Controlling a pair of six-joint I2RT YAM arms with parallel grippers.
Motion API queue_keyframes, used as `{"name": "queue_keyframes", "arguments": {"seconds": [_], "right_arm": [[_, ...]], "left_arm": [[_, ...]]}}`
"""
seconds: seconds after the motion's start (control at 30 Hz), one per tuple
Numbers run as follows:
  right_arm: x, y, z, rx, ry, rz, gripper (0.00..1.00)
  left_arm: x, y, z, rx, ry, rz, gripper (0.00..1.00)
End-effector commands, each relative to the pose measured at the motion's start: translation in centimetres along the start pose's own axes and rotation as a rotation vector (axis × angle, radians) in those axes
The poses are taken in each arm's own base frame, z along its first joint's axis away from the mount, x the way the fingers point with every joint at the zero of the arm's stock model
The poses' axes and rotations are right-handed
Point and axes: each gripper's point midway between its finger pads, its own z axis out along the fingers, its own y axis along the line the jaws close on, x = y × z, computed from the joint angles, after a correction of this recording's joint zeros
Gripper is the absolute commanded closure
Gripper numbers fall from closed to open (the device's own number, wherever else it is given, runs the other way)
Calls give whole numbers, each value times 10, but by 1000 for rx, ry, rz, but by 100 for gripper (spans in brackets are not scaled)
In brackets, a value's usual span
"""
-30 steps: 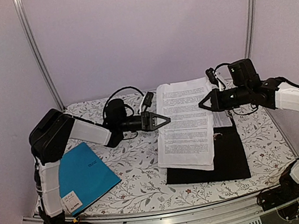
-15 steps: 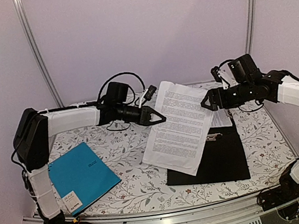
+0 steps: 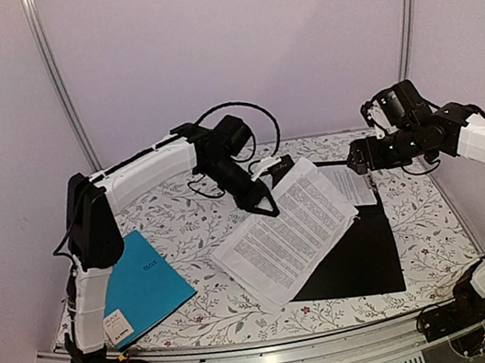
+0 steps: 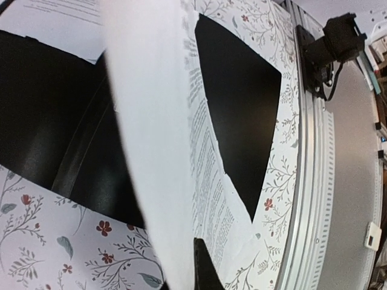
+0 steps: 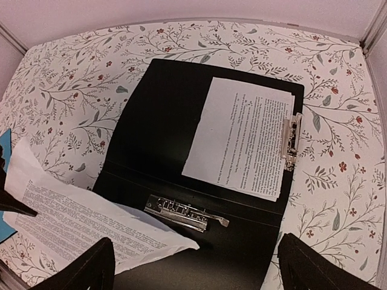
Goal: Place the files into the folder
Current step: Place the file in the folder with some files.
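Top view: left gripper (image 3: 263, 204) clamped on a long edge of the files (image 3: 289, 234), which trailed below it, half off the folder (image 3: 367, 258); right gripper (image 3: 357, 160) apart, empty; left wrist: files bowed against the tool, risked creasing or slipping; right wrist: folder lay beneath spread jaws; files could have settled outside it.

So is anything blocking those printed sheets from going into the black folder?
Nothing visible does. The folder lies open, and the sheets in the left gripper overlap its left edge.
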Motion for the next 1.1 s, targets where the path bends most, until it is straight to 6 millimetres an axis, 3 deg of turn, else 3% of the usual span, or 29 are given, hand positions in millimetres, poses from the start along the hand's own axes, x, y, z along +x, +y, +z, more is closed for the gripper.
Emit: {"name": "queue_keyframes", "arguments": {"seconds": [0.0, 0.2, 0.4, 0.57, 0.83, 0.97, 1.07], "right_arm": [[-9, -19, -11, 70, -25, 16, 6], [-10, -44, -13, 113, -18, 95, 6], [-4, -46, -6, 126, 18, 102, 5], [3, -47, -4, 125, 38, 103, 4], [33, -46, 11, 107, 126, 122, 4], [57, -45, 21, 90, 191, 135, 4], [71, -40, 26, 57, 232, 140, 4]], "left_arm": [[36, -35, 17, 35, 243, 172, 100], [23, -53, 42, 65, 283, 338, 100], [22, -67, 91, 82, 327, 483, 100], [14, -57, 122, 0, 317, 562, 98], [-11, -36, 133, -132, 220, 526, 80], [-20, -16, 131, -250, 196, 494, 60], [-35, -8, 117, -326, 140, 457, 39]]}}
